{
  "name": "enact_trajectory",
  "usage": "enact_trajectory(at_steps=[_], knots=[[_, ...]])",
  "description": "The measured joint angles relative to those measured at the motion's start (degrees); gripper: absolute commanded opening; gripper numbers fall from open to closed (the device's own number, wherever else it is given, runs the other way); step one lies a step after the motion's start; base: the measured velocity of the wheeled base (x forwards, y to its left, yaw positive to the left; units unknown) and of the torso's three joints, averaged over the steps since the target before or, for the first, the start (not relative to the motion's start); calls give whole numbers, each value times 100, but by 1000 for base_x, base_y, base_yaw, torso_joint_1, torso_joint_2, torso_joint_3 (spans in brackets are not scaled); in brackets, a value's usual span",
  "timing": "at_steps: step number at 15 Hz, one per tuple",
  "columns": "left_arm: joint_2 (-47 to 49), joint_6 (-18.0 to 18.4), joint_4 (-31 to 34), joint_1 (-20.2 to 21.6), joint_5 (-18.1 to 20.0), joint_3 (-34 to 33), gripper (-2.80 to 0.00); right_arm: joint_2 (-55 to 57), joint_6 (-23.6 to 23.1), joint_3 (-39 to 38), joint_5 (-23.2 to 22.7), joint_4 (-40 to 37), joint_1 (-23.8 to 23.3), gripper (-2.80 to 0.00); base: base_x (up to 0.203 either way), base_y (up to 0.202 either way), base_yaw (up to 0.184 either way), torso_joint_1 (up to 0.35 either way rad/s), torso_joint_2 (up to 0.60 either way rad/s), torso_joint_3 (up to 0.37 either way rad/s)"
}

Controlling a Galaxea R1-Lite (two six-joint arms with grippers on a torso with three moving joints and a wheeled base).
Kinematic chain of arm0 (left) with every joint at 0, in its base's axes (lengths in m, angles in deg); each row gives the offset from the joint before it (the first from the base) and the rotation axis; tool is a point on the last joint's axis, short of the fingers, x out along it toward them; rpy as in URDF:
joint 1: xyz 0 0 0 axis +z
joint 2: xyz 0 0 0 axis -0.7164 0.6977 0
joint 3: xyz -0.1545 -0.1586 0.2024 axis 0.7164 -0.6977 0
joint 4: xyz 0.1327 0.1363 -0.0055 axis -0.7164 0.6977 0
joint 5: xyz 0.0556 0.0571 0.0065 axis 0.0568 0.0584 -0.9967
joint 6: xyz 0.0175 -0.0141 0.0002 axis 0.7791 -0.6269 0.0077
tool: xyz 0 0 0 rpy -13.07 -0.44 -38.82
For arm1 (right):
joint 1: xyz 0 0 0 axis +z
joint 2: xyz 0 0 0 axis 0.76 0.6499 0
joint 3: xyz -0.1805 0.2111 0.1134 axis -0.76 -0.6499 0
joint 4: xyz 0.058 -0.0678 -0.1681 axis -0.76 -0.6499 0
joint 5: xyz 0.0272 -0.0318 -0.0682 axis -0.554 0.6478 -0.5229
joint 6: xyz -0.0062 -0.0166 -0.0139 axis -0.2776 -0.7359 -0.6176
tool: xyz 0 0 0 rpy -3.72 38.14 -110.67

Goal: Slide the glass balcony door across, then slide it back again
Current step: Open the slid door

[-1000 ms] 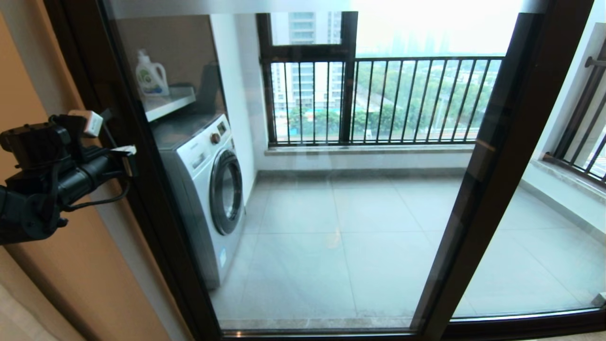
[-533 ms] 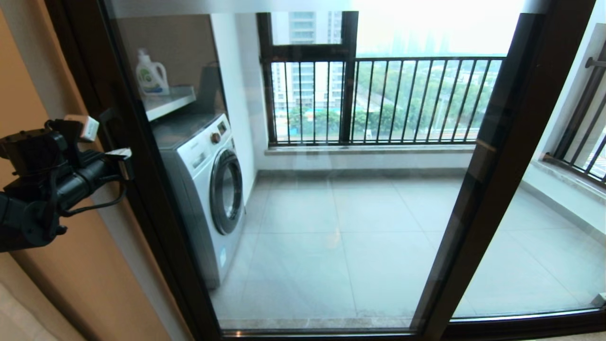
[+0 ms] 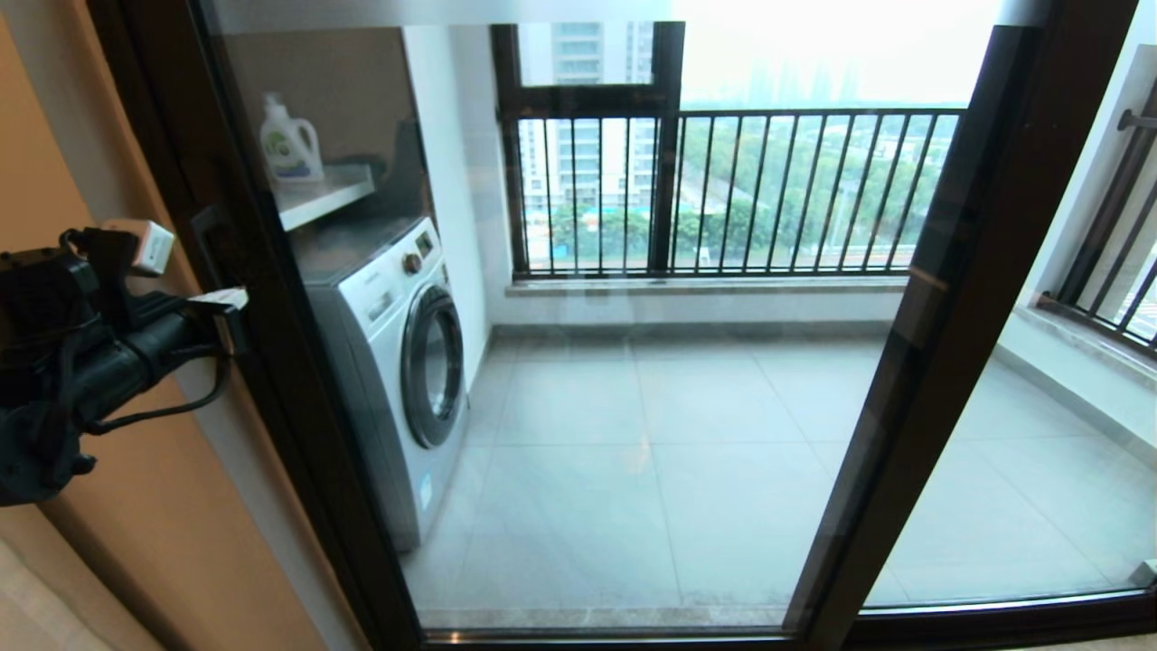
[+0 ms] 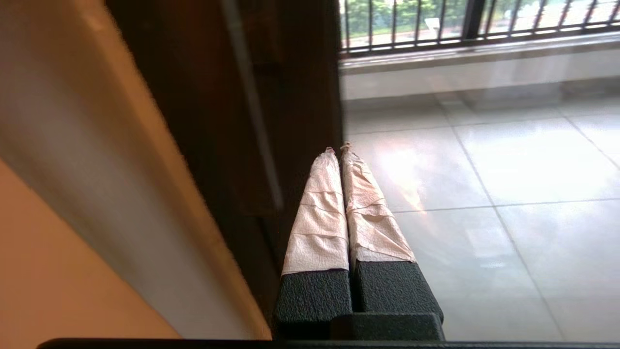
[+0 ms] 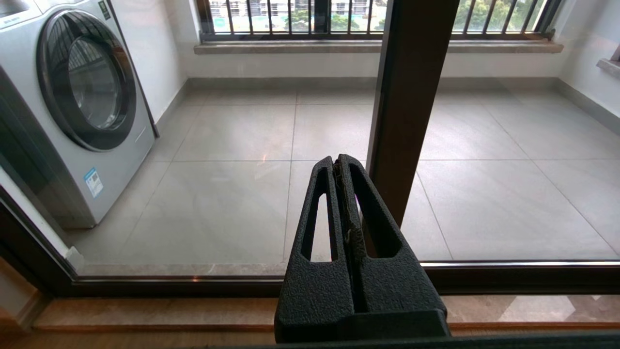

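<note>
One left end effector (image 4: 337, 151) pinched together, drawn back from glass balcony door (image 3: 633, 362)

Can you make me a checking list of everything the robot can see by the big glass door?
Surface: grey tiled balcony floor behind the glass; wooden sill inside.
Job's things: glass balcony door, dark-framed, across the opening; left edge post.
Clutter: washing machine; detergent bottle on a shelf.
Grippers: left tool shut, empty, beside the edge post; right tool shut, empty, facing the glass.
Cables: black cable looped under the left arm.
Surroundings: window railing, trees and buildings outside, orange wall.
</note>
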Motion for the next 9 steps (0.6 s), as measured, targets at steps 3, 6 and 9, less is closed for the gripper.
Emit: enact_trajectory(at_steps=[3,6,9], knots=[[-431,-8,-7,-91,8,-268,-280,0,0,0,2,-2,0,-280,0,0,0,0,0,0],[-714,-44,-7,-74,10,-372,-280,0,3,0,2,0,0,-280,0,0,0,0,0,0],[-827,-44,-7,133,33,-301,-280,0,1,0,5,0,0,-280,0,0,0,0,0,0]])
